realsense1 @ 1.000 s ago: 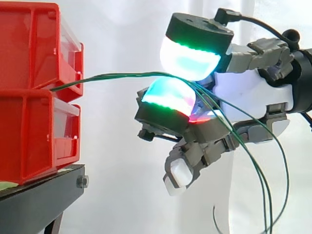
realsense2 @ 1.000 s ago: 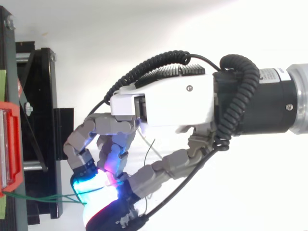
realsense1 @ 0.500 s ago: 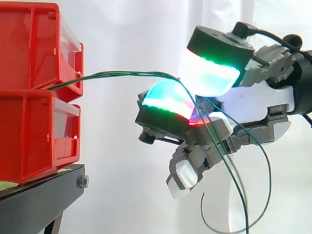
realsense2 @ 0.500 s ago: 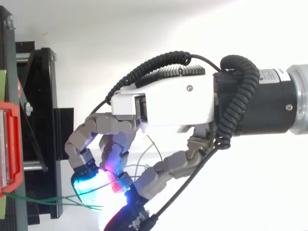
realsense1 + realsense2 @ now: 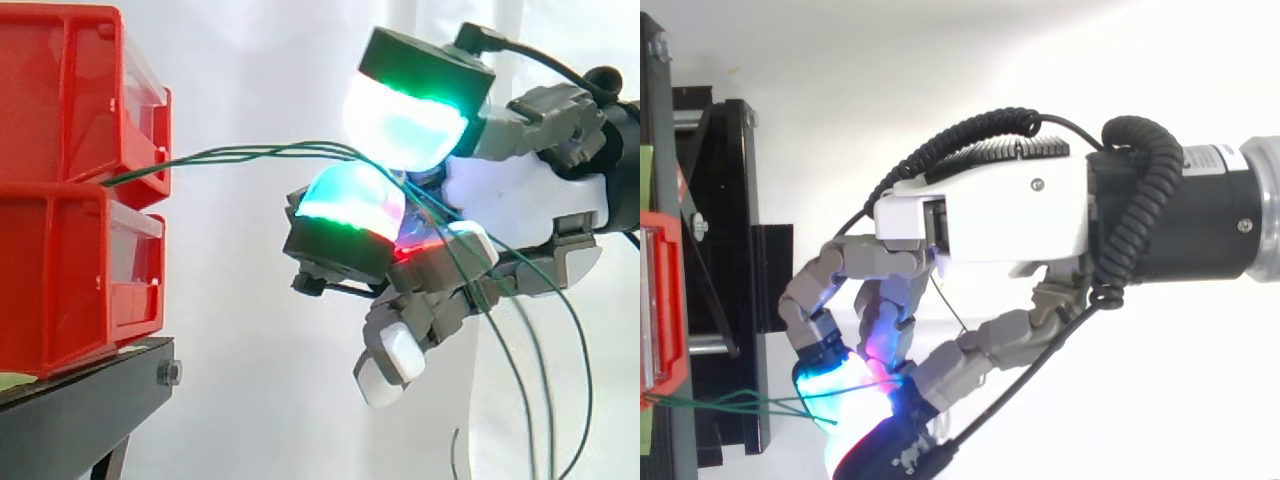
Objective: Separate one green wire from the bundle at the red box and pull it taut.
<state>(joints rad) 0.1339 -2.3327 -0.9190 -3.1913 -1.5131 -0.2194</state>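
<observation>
Several thin green wires [image 5: 240,152] leave the gap between the two stacked red bins [image 5: 60,95] and run in a shallow arc to my hand [image 5: 520,195]. Two glowing fingertips pinch them: one pad [image 5: 405,125] on top, the other pad [image 5: 352,198] beneath. Behind the pinch the wires droop in long loops [image 5: 545,380] under the palm. From above, the wires [image 5: 730,402] fan slightly between the red bin [image 5: 660,300] and my hand [image 5: 990,215], whose fingers curl toward the bin.
The bins stand on a black stand [image 5: 80,415], seen from above as a black frame [image 5: 730,250]. A white curtain hangs behind. There is open air between the bins and the hand.
The top pad, lower and farther right half a second ago, has moved back up and to the left. The hanging loops have swung to a different shape. The hand sits in about the same place.
</observation>
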